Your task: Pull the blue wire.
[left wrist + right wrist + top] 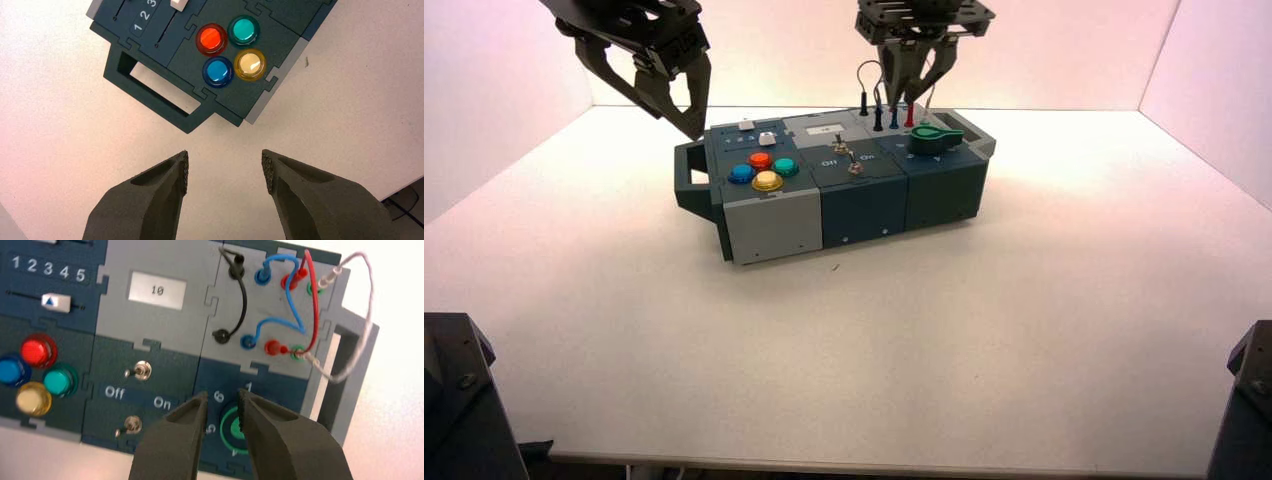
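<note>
- The right gripper (pixel 224 394) hangs over the box (pixel 150 335), fingers apart with nothing between them, near the green knob (pixel 237 428).
- The left gripper (pixel 225 155) waits off the box's left end, fingers apart.
- The blue wire (pixel 295 312) loops between two blue sockets on the grey right panel, between the black wire (pixel 243 295) and the red wire (pixel 315 300), apart from the fingers.
- The right wrist view shows the blue wire's full loop, partly hidden in the high view; the left wrist view shows no wires on the box, but its left handle (pixel 155 92).
- The table (pixel 844 370) is pale and smooth, with pale walls (pixel 774 60) around it.
- The display (pixel 157 290) reads "10"; other lettering reads "1 2 3 4 5", "Off" and "On".
</note>
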You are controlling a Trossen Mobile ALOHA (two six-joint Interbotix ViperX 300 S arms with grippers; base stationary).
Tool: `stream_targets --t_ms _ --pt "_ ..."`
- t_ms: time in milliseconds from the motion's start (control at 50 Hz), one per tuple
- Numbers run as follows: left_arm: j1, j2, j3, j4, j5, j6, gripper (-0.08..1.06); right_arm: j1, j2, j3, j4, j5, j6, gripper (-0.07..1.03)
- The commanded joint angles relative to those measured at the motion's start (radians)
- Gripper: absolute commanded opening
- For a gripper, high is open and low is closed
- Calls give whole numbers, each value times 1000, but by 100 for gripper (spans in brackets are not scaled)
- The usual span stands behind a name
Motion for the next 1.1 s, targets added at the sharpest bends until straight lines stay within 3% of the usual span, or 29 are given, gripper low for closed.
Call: stream_targets --t_ms 20,360,620,820,1100 --pt "3 -6 -15 0 -3 0 76 2 5 -55 -5 -2 -2 31" --pt "3 -6 -15 0 -3 0 76 -6 87 -147 -37 31 14 29" --pt "2 -5 -15 0 -3 0 76 -6 83 -149 -54 54 17 29" --pt "2 -5 -15 0 0 0 76 -15 87 -147 -92 58 40 29" --pt "2 -3 -14 0 0 0 76 -15 107 -179 -100 58 43 29"
